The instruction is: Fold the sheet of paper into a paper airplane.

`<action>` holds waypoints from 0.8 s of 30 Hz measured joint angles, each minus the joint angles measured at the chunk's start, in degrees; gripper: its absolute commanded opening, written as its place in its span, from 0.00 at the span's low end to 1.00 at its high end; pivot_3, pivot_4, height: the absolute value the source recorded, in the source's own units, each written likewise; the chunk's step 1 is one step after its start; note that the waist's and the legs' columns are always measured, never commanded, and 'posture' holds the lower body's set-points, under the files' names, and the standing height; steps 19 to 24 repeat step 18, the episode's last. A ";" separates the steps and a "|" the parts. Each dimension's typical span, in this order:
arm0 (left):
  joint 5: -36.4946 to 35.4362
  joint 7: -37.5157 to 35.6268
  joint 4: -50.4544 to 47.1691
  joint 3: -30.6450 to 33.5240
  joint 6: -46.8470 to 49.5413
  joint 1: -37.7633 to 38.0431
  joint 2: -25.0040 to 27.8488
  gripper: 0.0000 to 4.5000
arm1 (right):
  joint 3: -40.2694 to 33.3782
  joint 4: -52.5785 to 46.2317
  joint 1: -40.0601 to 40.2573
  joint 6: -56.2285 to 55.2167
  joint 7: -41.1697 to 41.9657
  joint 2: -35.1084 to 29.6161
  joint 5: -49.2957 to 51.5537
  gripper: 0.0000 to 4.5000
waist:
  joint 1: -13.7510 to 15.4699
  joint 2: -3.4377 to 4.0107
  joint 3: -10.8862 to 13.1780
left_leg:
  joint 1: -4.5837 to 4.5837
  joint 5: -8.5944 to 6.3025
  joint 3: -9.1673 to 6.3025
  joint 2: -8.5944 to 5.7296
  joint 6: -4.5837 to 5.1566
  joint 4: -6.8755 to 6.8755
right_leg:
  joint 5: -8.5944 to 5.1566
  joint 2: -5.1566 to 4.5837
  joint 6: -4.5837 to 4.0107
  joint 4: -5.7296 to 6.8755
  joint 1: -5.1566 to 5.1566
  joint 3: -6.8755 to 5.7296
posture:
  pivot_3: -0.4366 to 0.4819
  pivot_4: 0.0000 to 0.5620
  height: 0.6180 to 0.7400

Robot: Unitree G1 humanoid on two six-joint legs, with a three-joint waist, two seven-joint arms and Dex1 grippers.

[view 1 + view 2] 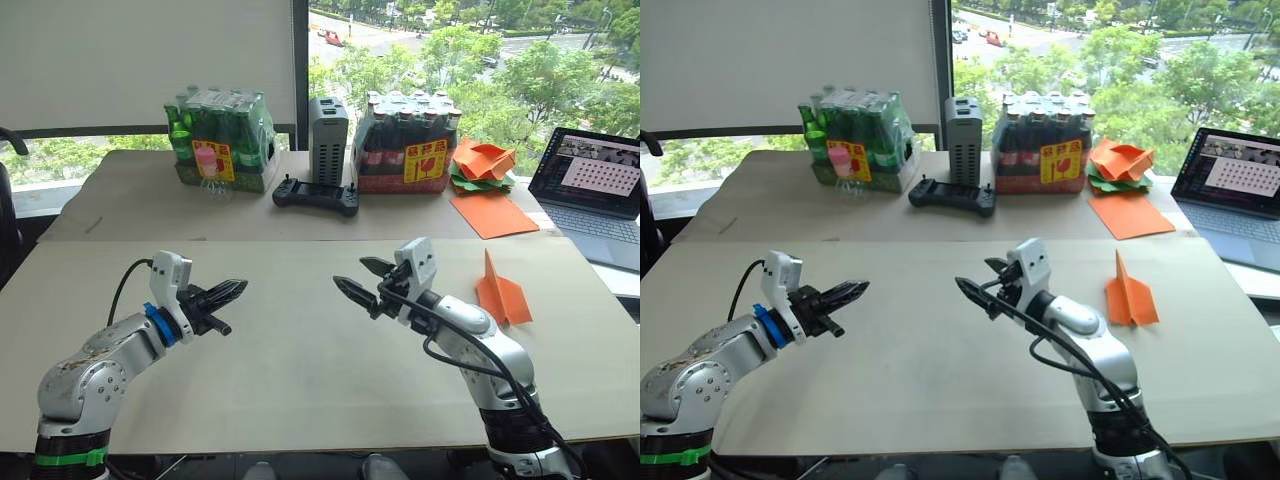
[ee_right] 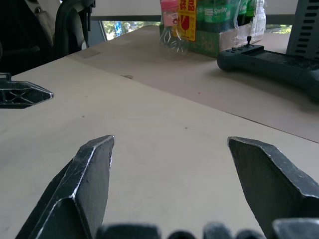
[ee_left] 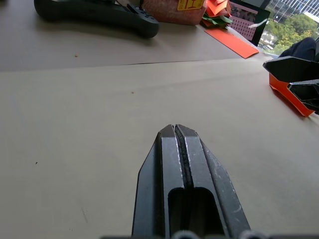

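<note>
The paper airplane (image 1: 499,292) sits on the table (image 1: 300,370) near its right edge; behind it lies a flat sheet (image 1: 492,213); a controller (image 1: 316,194) rests at the far middle, between two bottle packs (image 1: 221,140).

The word "Sprite" can be read on the pack of green bottles (image 2: 219,22) at the far left of the desk (image 2: 164,144). The yellow and red stickers on both packs say "fragile" in Chinese.

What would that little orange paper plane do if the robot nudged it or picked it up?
The paper airplane is thin folded paper, so it is probably very light and would slide across the table at a nudge. Its upright keel looks narrow, so it may tip. A firm pinch would likely flatten its folds.
</note>
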 measured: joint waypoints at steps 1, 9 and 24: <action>0.00 0.16 -0.39 0.11 0.00 0.44 0.00 0.00 | 0.32 0.03 -0.08 0.00 0.52 -0.11 0.28 0.89 | 0.01 0.00 0.00 | -0.01 0.00 0.00 0.00 0.00 0.00 | 0.00 0.00 0.00 0.00 0.00 0.00 | 0.48 0.27 1.00; -0.44 1.88 -2.80 1.98 0.00 2.49 -0.42 0.00 | 1.14 0.03 -0.02 0.03 4.02 -1.45 1.90 0.89 | 0.12 0.00 0.00 | -0.01 0.00 0.00 0.00 0.00 0.02 | 0.00 -0.01 0.00 0.00 0.00 0.00 | 0.48 0.27 1.00; -1.52 2.78 -4.14 2.54 0.02 4.39 -0.92 0.00 | 2.89 0.01 0.75 0.03 5.77 -1.97 1.89 0.89 | 0.12 0.00 0.00 | -0.01 0.00 0.00 0.00 0.00 0.01 | 0.00 -0.01 0.00 0.00 0.01 0.00 | 0.48 0.27 1.00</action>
